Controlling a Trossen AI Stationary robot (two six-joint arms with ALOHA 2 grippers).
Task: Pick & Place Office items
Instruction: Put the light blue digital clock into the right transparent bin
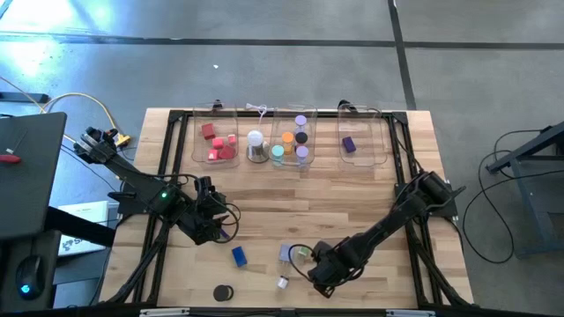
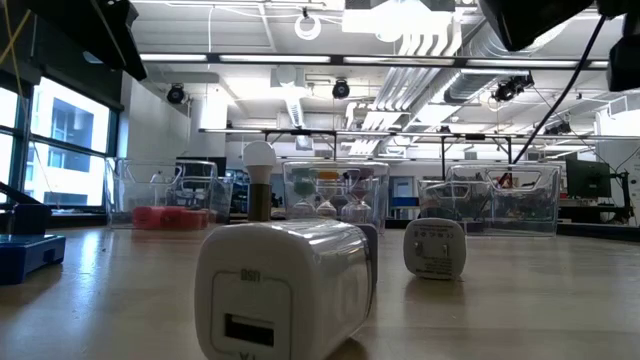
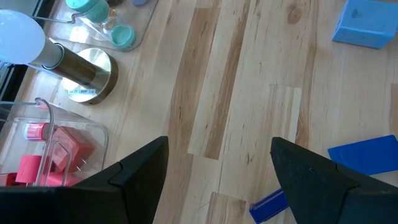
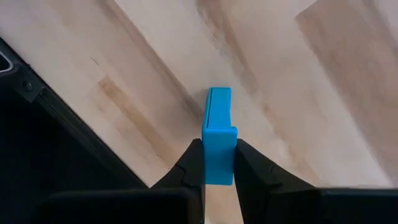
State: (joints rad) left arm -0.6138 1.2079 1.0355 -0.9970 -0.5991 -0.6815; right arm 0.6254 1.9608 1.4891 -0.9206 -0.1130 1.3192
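My right gripper (image 1: 320, 278) stands near the table's front edge, pointing down, shut on a small flat blue piece (image 4: 218, 134). The gripper hides this piece in the high view. Loose office items lie near it: a blue block (image 1: 239, 256), a black disc (image 1: 223, 292), a small white piece (image 1: 282, 282) and a pale grey block (image 1: 286, 254). My left gripper (image 1: 211, 222) waits open over the table's left half, holding nothing (image 3: 214, 180). My right gripper pinches the blue piece's two flat faces (image 4: 219, 163) between its two fingers, at the end nearest the wrist. The fingers come from above, pointing down. The piece stands on edge between them, its free end (image 4: 218, 93) toward the wood. Whether it rests on the table I cannot tell.
Three clear trays line the far edge: one with red pieces (image 1: 217, 143), one with mixed coloured pieces (image 1: 292, 141), one with a purple piece (image 1: 350, 143). A white dome on a silvery base (image 1: 256, 145) stands between the first two. Bare wood spans the table's middle.
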